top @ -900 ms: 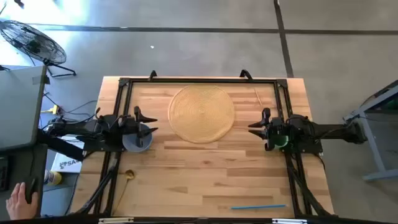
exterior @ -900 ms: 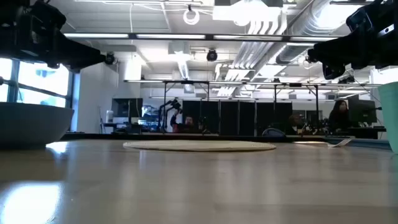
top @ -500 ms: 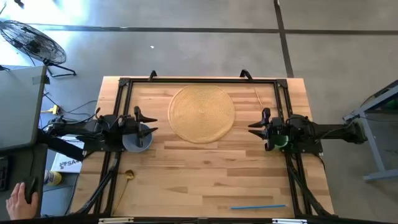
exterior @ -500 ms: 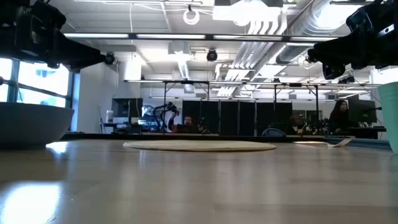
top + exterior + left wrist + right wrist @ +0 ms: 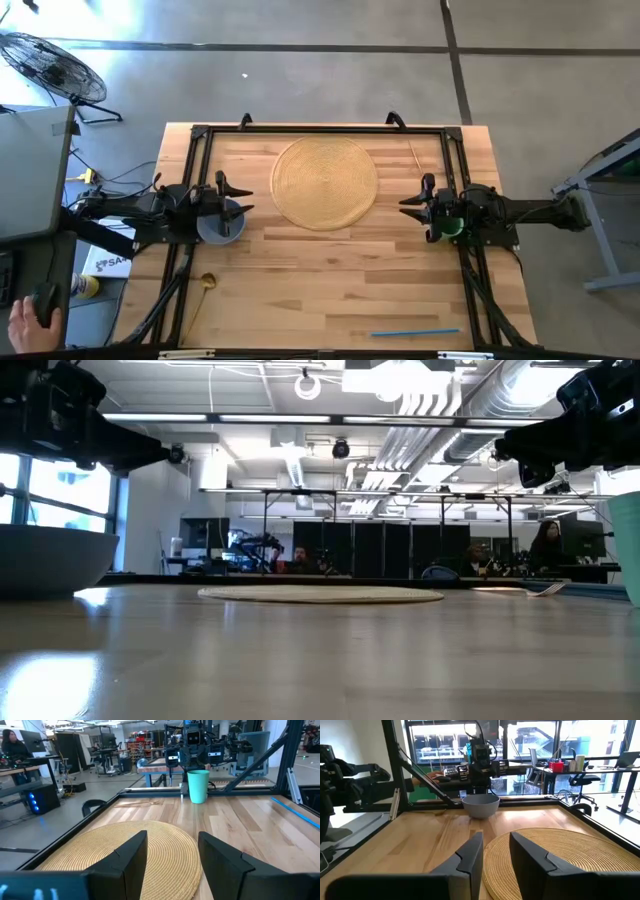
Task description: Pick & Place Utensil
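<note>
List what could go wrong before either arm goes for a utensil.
1. The left end effector hangs open right by the grey bowl; swinging away low could shove the bowl.
2. The green cup stands upright under the right arm, behind the right end effector; a careless descent may tip it.
3. The fork lies flat near the table's black frame, so the fingers might scrape wood or miss it.

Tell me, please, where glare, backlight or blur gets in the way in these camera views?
High view: even light, with a pale sheen on the concrete floor above the table. Low view: the near tabletop is blurred, with a bright reflection at lower left; the bowl is dark against the window. Right wrist view: bright windows backlight the far arm. Left wrist view: the woven mat is sharp, its near edge soft.
</note>
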Controlling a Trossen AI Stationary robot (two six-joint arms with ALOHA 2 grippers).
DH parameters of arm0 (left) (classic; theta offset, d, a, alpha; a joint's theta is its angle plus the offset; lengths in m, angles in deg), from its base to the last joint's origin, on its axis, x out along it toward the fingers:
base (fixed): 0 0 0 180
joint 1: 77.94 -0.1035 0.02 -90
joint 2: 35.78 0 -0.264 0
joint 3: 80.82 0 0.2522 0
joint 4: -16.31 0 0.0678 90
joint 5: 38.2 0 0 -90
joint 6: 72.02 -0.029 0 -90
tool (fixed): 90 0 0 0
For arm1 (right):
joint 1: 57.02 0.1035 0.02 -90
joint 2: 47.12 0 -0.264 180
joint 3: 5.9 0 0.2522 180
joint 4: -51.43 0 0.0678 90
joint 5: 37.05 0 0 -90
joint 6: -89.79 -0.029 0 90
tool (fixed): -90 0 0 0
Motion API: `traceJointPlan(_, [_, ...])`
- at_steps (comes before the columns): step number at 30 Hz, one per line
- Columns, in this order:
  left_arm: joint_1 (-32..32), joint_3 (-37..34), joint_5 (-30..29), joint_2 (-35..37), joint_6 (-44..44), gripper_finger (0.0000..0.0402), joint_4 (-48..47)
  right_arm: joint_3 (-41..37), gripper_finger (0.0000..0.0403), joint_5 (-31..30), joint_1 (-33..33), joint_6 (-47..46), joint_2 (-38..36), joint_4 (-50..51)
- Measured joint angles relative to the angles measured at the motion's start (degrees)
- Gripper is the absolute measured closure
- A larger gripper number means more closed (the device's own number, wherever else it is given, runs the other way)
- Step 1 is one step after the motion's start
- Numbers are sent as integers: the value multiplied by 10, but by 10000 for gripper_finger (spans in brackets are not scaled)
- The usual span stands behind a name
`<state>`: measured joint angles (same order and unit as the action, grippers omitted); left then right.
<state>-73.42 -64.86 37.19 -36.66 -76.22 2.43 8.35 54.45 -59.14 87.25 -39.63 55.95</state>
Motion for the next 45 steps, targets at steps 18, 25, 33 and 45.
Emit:
traceJointPlan(18, [0, 0, -1, 0, 0, 229, 0, 3, 313, 4, 0, -15, 0, 0])
traceJointPlan(25, [0, 0, -1, 0, 0, 229, 0, 4, 313, 3, 0, -6, 0, -7])
traceJointPlan(33, [0, 0, -1, 0, 0, 229, 0, 5, 313, 3, 0, 13, 0, -76])
traceJointPlan(45, [0, 0, 1, 0, 0, 229, 0, 6, 313, -14, 0, -81, 0, -281])
